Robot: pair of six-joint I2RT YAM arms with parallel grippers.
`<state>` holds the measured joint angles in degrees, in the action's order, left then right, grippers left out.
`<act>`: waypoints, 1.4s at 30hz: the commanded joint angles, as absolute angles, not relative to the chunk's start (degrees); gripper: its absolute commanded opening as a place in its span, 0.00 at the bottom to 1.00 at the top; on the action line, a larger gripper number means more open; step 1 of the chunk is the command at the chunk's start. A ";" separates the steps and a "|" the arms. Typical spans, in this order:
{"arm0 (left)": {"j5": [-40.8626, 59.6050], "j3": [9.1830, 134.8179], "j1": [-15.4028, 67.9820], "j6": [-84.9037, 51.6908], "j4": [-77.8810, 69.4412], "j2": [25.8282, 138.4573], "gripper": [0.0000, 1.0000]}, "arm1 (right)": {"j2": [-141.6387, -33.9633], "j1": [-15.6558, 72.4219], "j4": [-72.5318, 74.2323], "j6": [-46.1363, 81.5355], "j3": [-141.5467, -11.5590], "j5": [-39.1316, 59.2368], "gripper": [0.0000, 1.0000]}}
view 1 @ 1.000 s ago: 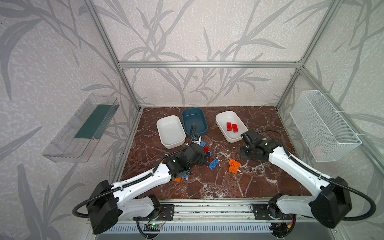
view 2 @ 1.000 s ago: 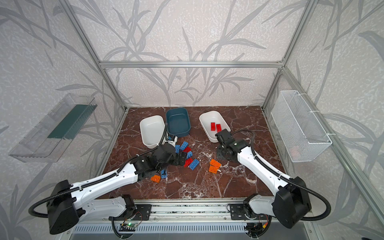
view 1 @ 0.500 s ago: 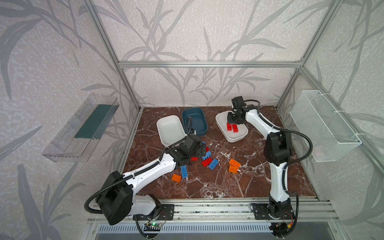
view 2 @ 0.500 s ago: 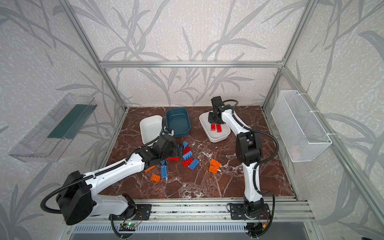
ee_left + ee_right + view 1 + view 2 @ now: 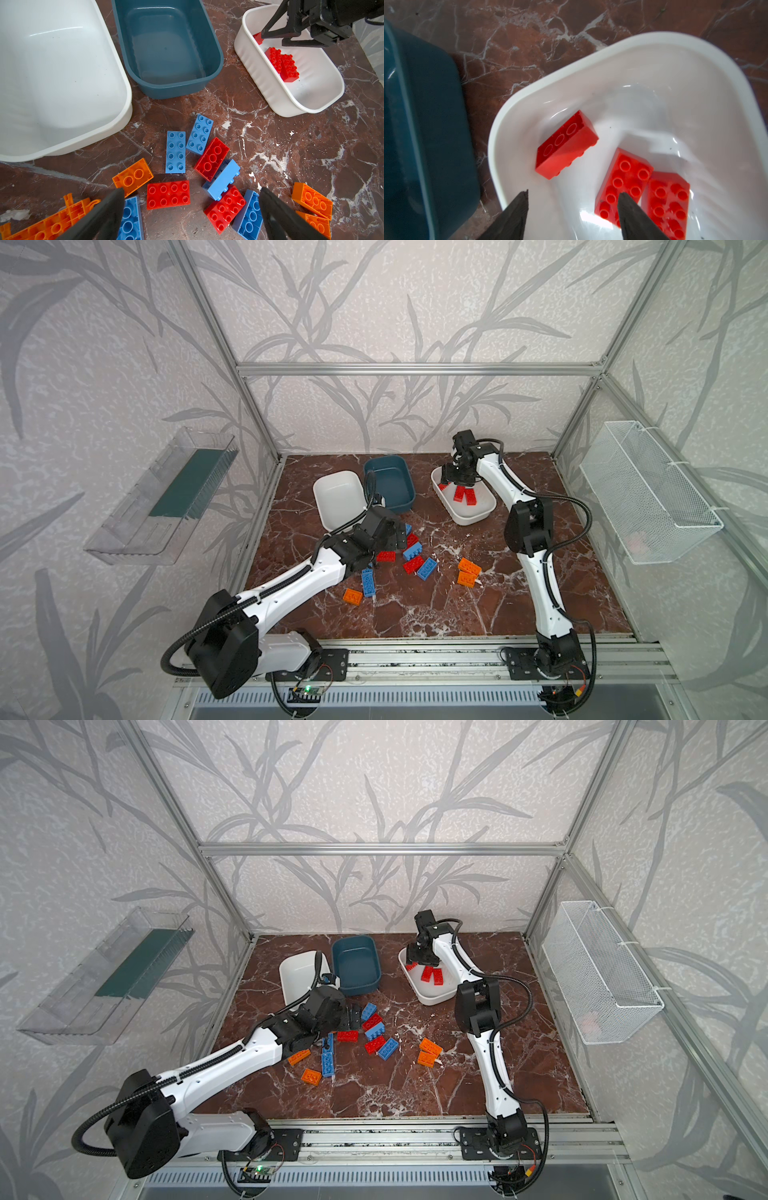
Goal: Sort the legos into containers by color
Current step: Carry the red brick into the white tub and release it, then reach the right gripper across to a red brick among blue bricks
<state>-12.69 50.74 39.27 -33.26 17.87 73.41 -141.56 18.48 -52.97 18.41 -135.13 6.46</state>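
My right gripper (image 5: 573, 193) hangs open over the far end of the right white tub (image 5: 496, 145), holding nothing. A red lego (image 5: 566, 145) lies tipped on its side just ahead of it, beside two more red legos (image 5: 625, 182). In both top views that gripper (image 5: 451, 481) (image 5: 415, 961) is above this tub (image 5: 478, 516). My left gripper (image 5: 191, 190) (image 5: 395, 537) stands wide open well above the loose pile, nothing between its fingers. Blue (image 5: 175, 151) and orange legos (image 5: 133, 176) lie below it. The teal tub (image 5: 178, 91) and left white tub (image 5: 62, 62) are empty.
Two orange bricks (image 5: 469, 570) lie apart to the right of the pile. A clear wall tray (image 5: 166, 497) hangs on the left wall and a wire mesh basket (image 5: 648, 493) on the right. Aluminium frame posts ring the marble floor.
My right arm swung from the floor by the orange bricks up to the right white tub, then opened; the red brick now lies in the tub. My left gripper shifted slightly over the pile.
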 commanded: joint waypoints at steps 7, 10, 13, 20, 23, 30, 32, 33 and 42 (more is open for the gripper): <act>-8.44 46.76 39.26 -37.11 22.74 66.22 0.99 | -116.01 27.41 -45.55 17.96 -106.75 4.68 0.70; -7.39 42.47 39.38 -39.01 23.55 60.77 0.99 | -111.71 31.48 -41.85 18.10 -98.30 6.20 0.74; -6.03 38.37 39.52 -40.15 24.50 54.27 0.99 | -111.09 36.20 -41.58 15.59 -95.20 7.76 0.78; -6.40 32.08 39.47 -42.89 28.37 41.84 0.99 | -113.52 41.67 -42.07 13.00 -94.29 8.01 0.83; -7.00 30.47 39.53 -43.50 28.63 38.68 0.99 | -116.05 43.07 -44.58 7.78 -96.72 8.39 0.86; -9.20 29.04 39.47 -42.85 26.66 37.49 0.99 | -122.40 44.56 -49.72 1.57 -101.89 4.96 0.90; -9.40 29.42 39.54 -42.31 26.33 38.25 0.99 | -123.10 44.56 -48.68 1.50 -101.60 5.89 0.90; -9.49 29.69 39.53 -42.19 26.16 38.64 0.99 | -123.50 44.56 -48.38 1.45 -101.62 6.48 0.90; -9.69 29.71 39.50 -41.92 23.95 41.56 0.99 | -127.10 44.69 -48.63 0.73 -103.89 6.03 0.90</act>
